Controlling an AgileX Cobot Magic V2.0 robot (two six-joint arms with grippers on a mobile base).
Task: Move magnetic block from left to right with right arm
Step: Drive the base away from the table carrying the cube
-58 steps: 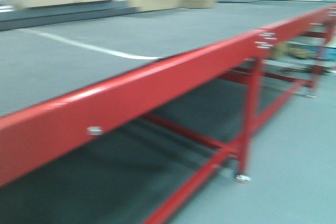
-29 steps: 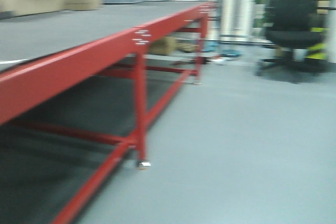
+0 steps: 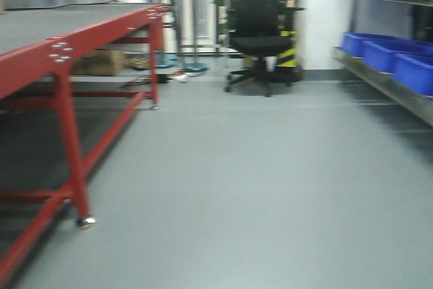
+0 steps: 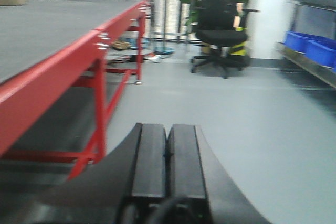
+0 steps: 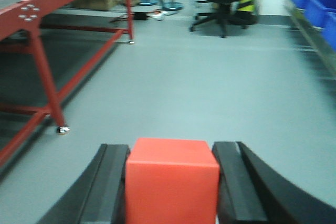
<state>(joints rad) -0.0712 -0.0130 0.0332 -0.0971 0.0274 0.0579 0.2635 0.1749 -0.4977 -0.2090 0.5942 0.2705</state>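
We hold the small bright-red magnetic block (image 5: 172,178) clamped between the black fingers (image 5: 112,184) of our right gripper (image 5: 172,192), at 6 o'clock in the right wrist view. Our left gripper (image 4: 167,163) has its fingers pressed together on nothing. At 2 o'clock in the front view, blue plastic bins (image 3: 396,62) sit on a metal shelf (image 3: 385,84); their contents are hidden. At 9 o'clock stands a red steel-framed table (image 3: 67,133), with a tan cardboard box (image 3: 98,63) beneath it.

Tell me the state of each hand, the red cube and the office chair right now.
Left hand: shut, holding nothing.
Right hand: shut on the small bright-red matte cube.
Cube: clamped between that hand's fingers, held in the air.
Black swivel office chair: upright, seat unoccupied.
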